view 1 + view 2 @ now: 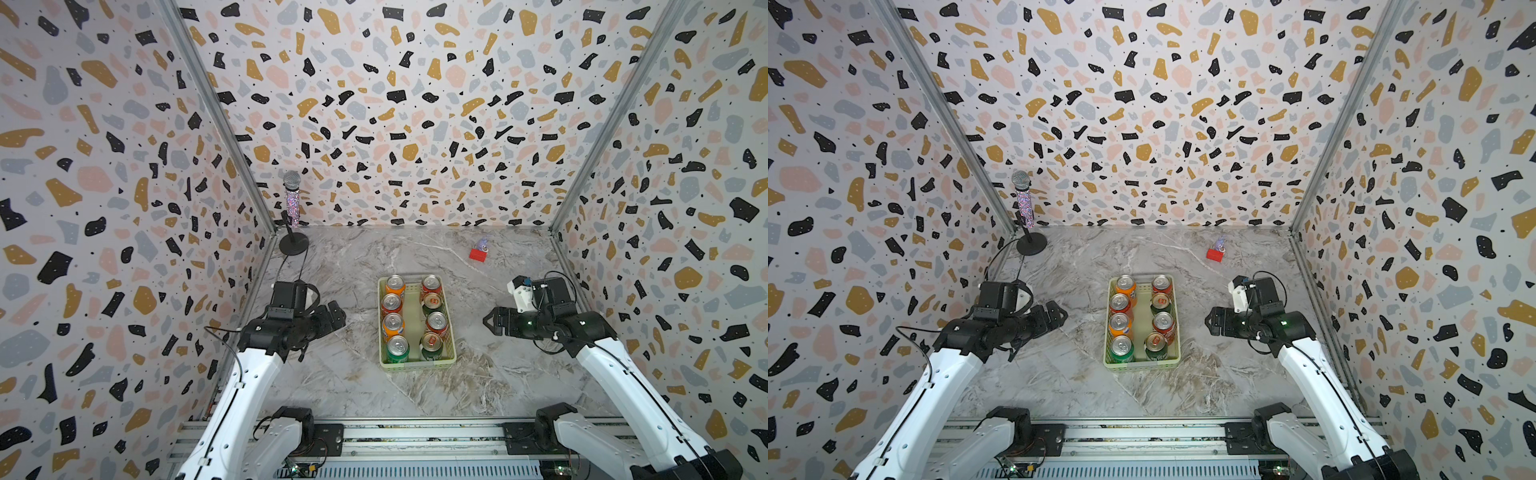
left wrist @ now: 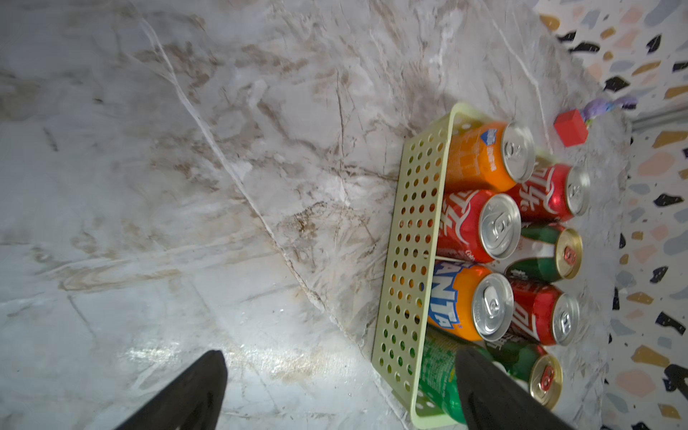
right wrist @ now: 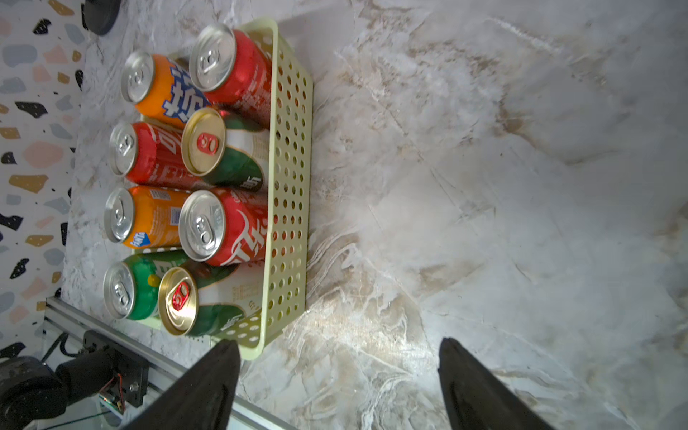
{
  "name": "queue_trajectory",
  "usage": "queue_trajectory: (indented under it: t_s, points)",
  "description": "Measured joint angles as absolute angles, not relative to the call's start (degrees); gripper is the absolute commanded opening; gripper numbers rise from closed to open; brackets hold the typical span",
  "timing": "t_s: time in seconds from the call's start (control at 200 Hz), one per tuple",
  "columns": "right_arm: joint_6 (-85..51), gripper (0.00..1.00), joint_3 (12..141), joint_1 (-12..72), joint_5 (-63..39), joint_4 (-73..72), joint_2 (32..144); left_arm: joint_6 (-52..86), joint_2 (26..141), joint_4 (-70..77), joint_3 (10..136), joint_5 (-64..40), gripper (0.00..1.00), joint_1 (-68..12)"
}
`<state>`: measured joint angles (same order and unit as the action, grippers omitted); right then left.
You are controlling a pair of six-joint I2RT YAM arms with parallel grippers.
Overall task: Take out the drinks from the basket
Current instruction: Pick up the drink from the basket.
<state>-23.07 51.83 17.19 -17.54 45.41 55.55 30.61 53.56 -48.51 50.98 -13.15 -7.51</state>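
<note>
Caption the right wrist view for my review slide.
Open right tool hovers beside the green basket holding all eight drinks.

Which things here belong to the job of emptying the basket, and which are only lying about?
For the job: basket, eight drink cans standing in it, left gripper, right gripper.
Lying about: red block, purple thing beside it, microphone.
</note>
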Motion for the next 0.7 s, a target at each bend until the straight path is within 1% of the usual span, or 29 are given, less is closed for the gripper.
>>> queue_trajectory:
  t_s: [0.285, 0.491, 0.701]
  points:
    - [-23.42, 0.86, 56.88, 27.20, -12.62, 49.45, 59.40, 27.59, 56.45, -49.30, 50.83, -14.59, 0.98, -15.55]
    - [-25.61, 0.84, 59.02, 34.17, -7.66, 50.41, 62.35, 25.93, 57.32, -49.30, 50.85, -14.00, 1.00, -15.84]
    - [-28.38, 0.89, 59.40, 42.39, -2.15, 49.21, 64.42, 24.62, 55.88, -49.30, 50.92, -10.41, 1.00, -15.84]
